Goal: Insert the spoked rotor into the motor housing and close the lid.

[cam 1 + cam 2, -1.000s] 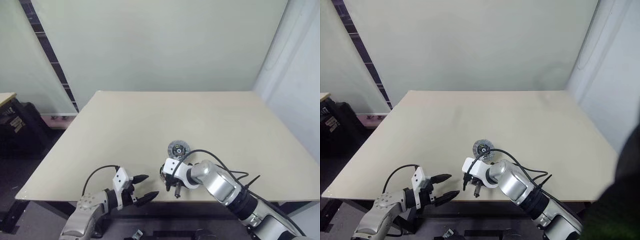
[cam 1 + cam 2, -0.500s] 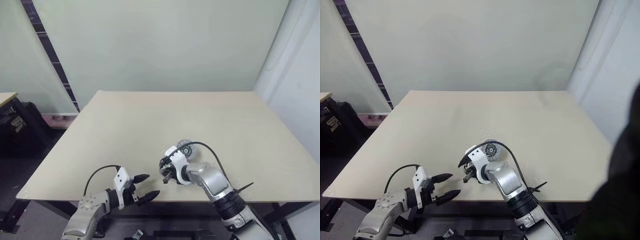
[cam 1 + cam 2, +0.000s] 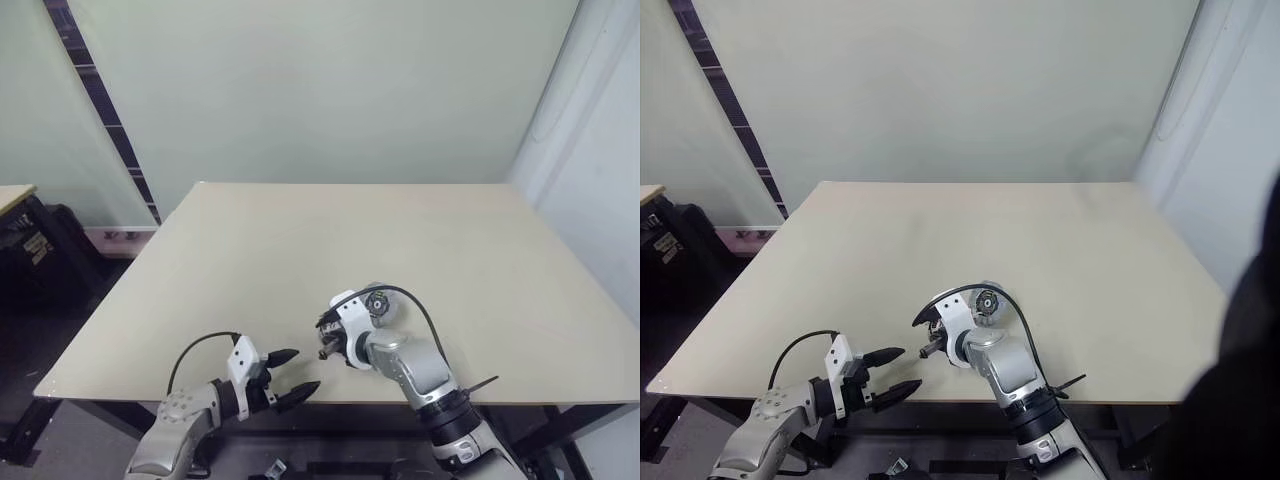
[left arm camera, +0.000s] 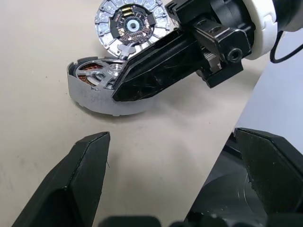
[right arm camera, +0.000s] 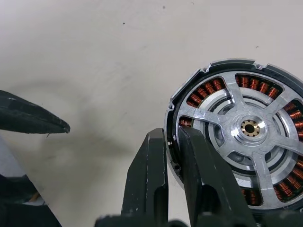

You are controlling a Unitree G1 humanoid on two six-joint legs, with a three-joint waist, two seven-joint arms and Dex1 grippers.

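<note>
Copper windings show through the spokes of the spoked rotor (image 5: 246, 137), seated in the grey motor housing (image 4: 94, 97) over the tabletop (image 3: 300, 250). The right pincer (image 5: 173, 142) pinches the housing rim, probably to steady it; the lid (image 4: 132, 23) lies just beside. The left pincer (image 4: 175, 175) hovers spread nearby.

The motor housing (image 4: 132, 23) is held tilted over the table (image 3: 300, 240), near its near edge. The spoked rotor (image 5: 246, 142) is seated inside it. The housing rim is set between the fingers of the right gripper (image 5: 173, 135). The left gripper (image 3: 305, 369) is found further left, at the near edge, well apart from the rotor.
</note>
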